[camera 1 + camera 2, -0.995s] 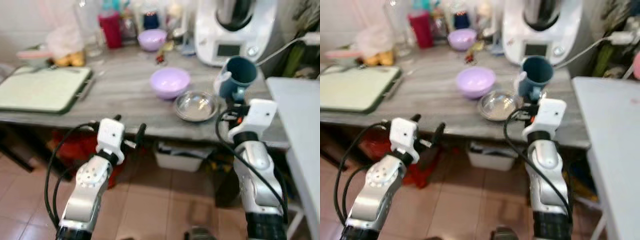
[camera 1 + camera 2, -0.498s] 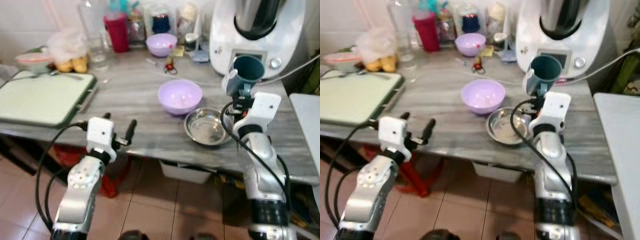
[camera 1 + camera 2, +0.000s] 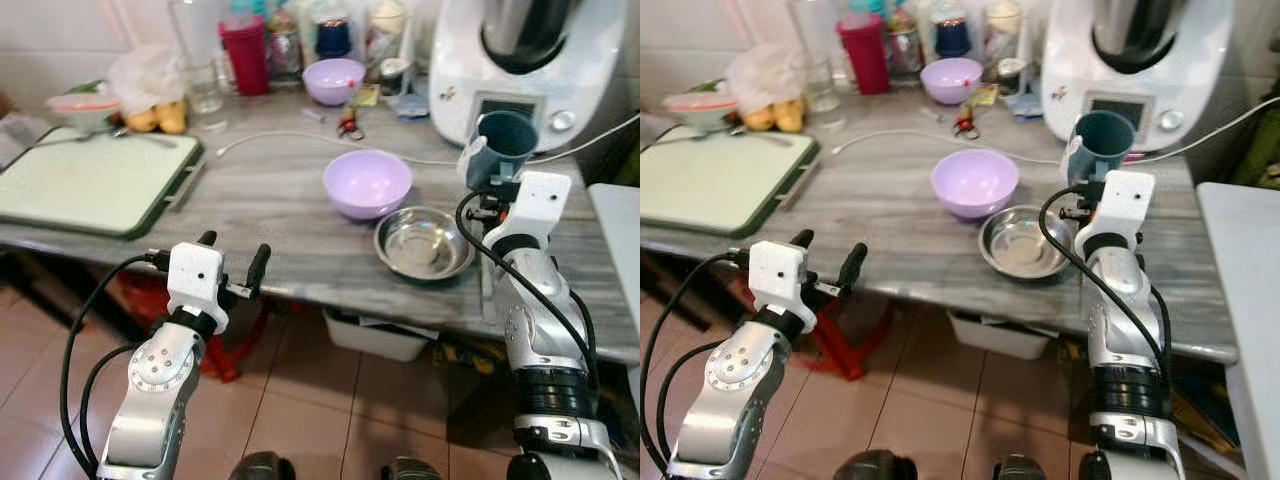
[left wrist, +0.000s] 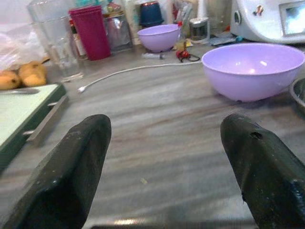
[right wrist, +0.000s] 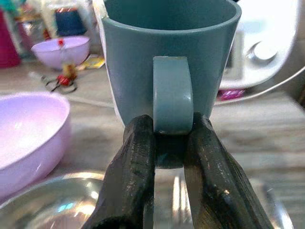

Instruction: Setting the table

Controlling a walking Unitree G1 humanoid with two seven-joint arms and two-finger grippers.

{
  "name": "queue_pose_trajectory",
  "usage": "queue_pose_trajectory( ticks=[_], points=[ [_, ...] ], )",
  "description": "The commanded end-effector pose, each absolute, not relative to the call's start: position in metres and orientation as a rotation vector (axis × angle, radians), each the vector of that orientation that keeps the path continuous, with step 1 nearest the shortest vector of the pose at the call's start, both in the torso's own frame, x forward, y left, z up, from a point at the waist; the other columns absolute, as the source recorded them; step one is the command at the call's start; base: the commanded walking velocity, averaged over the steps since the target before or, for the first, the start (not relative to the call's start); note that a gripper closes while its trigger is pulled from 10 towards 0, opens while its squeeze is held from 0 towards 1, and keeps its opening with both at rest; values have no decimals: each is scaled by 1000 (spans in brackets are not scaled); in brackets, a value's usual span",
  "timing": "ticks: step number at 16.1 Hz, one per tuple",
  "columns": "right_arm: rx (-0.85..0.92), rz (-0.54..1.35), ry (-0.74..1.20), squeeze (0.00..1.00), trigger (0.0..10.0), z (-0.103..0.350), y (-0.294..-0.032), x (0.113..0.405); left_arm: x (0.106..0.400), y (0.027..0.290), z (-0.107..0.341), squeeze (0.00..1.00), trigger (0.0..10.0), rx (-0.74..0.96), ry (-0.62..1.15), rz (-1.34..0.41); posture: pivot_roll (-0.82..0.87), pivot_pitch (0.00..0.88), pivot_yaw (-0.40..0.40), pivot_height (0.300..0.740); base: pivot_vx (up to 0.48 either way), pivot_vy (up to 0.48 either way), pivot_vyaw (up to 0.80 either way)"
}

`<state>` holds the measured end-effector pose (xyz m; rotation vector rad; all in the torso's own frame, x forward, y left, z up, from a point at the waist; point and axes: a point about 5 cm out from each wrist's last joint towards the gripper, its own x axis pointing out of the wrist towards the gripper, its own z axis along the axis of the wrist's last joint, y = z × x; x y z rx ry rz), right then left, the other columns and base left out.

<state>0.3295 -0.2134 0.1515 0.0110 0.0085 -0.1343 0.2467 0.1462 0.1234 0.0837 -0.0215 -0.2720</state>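
Mug [image 3: 503, 141] riding at right of centre, handle pinched in right gripper [image 5: 169, 143], left gripper [image 3: 232, 262] spread empty at lower left, counter [image 3: 270, 200] drawing nearer than a second ago, suggesting approach for carrying onward to a place setting.

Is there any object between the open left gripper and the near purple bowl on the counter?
Nothing visible stands between them. In the left wrist view, bare counter lies between the left gripper and the purple bowl. A white cable lies farther back, off that line. The right gripper holds the teal mug by its handle.
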Motion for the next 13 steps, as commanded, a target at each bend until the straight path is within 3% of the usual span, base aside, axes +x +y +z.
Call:
queue_pose_trajectory(
  ticks=[1, 12, 13],
  points=[
    [8, -108, -16, 0, 10000, 160, -211, 335, 245, 150, 127, 0, 10000, 105, -22, -275, 64, 94, 88, 740, 0, 0, 0],
    [2, -70, 26, 0, 10000, 149, -211, 345, 233, 155, 130, 0, 10000, 140, 6, -283, 100, 131, 107, 740, 0, 0, 0],
    [0, -70, 31, 365, 10000, 147, -211, 345, 233, 156, 130, 0, 10000, 141, 7, -284, 101, 131, 107, 740, 0, 0, 0]
  ],
)
